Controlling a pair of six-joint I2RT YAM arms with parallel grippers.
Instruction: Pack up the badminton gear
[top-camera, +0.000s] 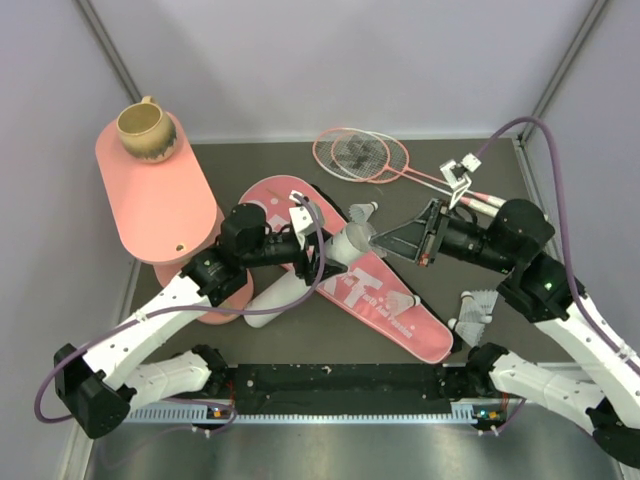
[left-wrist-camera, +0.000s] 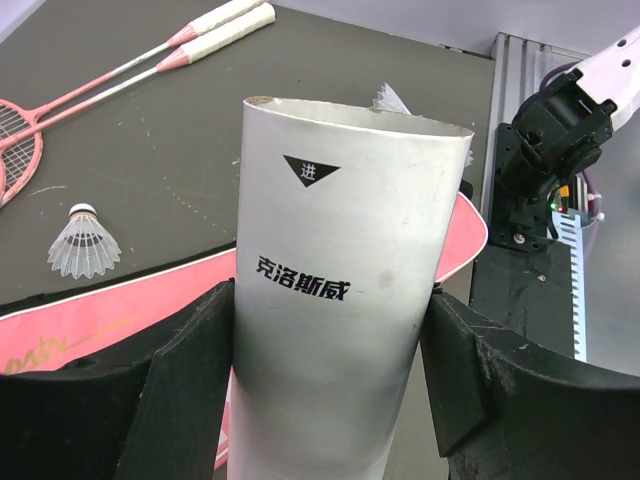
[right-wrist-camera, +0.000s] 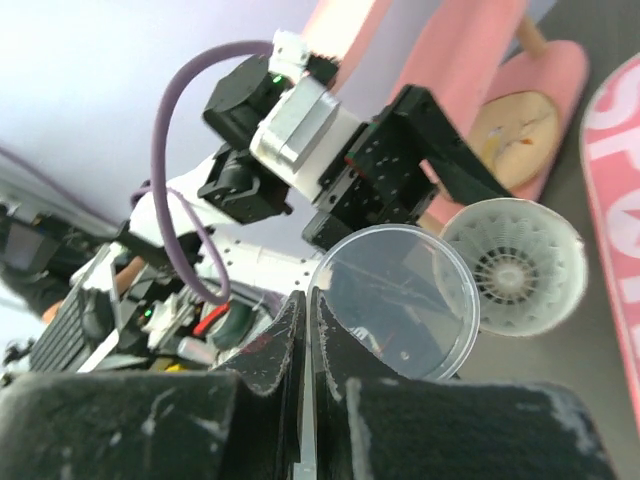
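- Dark tabletop under grey walls; at centre frame your left gripper clamps the white tube from both sides.
- Your right gripper, fingers pressed together, seems to pinch a clear cap just beside the tube's mouth.

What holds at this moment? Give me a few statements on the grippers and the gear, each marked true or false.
1. The left gripper clasps the white tube. True.
2. The right gripper is open and empty. False: it is shut on the edge of a clear round lid.
3. Both rackets are inside the pink bag. False: they lie on the dark table at its far side, outside the bag.
4. The mug stands on the pink tiered table. True.
5. A shuttlecock sits inside the tube's open end. True.
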